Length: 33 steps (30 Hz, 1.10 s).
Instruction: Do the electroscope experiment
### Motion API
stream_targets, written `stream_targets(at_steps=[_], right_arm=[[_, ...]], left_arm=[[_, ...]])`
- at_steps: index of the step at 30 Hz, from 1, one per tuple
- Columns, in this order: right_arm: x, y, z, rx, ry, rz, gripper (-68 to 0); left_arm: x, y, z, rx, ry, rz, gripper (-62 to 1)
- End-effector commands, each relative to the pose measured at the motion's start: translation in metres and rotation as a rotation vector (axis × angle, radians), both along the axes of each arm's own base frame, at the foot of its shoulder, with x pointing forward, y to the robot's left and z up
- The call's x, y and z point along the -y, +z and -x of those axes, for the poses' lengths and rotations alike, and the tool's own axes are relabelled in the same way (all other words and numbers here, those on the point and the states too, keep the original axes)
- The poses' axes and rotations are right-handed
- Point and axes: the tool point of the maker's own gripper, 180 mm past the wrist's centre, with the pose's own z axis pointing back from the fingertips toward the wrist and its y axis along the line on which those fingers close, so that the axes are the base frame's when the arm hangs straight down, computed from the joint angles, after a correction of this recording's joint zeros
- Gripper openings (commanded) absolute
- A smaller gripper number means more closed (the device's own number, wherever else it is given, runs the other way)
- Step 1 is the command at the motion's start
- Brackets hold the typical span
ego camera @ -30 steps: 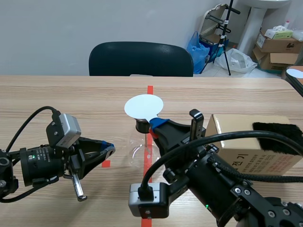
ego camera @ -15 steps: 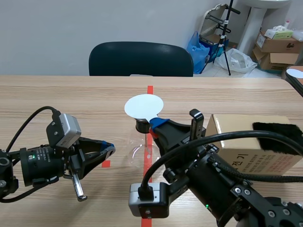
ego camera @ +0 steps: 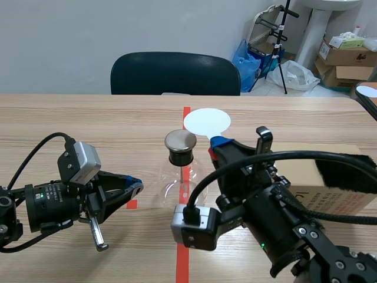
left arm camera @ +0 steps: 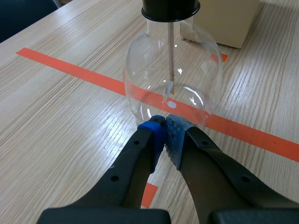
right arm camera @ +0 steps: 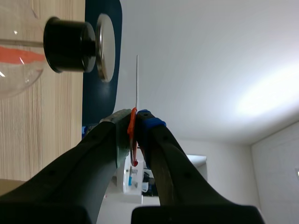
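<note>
One glass flask [left arm camera: 173, 84] holds a thin rod [left arm camera: 171, 51]; left claw [left arm camera: 164, 123] pinched empty, right claw [right arm camera: 134, 120] grips white disc [ego camera: 207, 121].

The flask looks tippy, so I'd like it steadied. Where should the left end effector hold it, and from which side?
Judging by shape, the black stopper at the neck, from the robot's left, level: it is narrow and upright, while the glass bulb looks wide and slick. The left end effector, now shut, must open first.

box [ego camera: 347, 203] mostly behind r arm [ego camera: 277, 230]; flask [right arm camera: 18, 65] bulb cut off in r wrist view
</note>
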Motion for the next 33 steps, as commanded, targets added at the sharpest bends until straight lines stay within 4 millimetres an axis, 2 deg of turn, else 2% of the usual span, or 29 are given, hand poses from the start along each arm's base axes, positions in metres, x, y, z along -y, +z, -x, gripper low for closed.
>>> stream_targets(at_steps=[1, 11, 16, 22, 33], right_arm=[[0.009, 0.006, -0.007, 0.026, -0.039, 0.003, -66.7], [0.053, 0.010, -0.023, 0.043, -0.296, -0.011, -66.7], [0.068, 0.011, -0.026, 0.049, -0.384, -0.015, -66.7], [0.078, 0.012, -0.027, 0.052, -0.438, -0.018, -66.7], [0.078, 0.012, -0.027, 0.052, -0.440, -0.018, -66.7]], left_arm=[[0.003, 0.008, -0.004, 0.022, 0.003, 0.026, -57.9], [0.003, 0.008, -0.004, 0.022, 0.003, 0.026, -57.9], [0.003, 0.008, -0.004, 0.022, 0.003, 0.026, -57.9], [0.003, 0.008, -0.004, 0.022, 0.003, 0.026, -57.9], [0.003, 0.008, -0.004, 0.022, 0.003, 0.026, -57.9]])
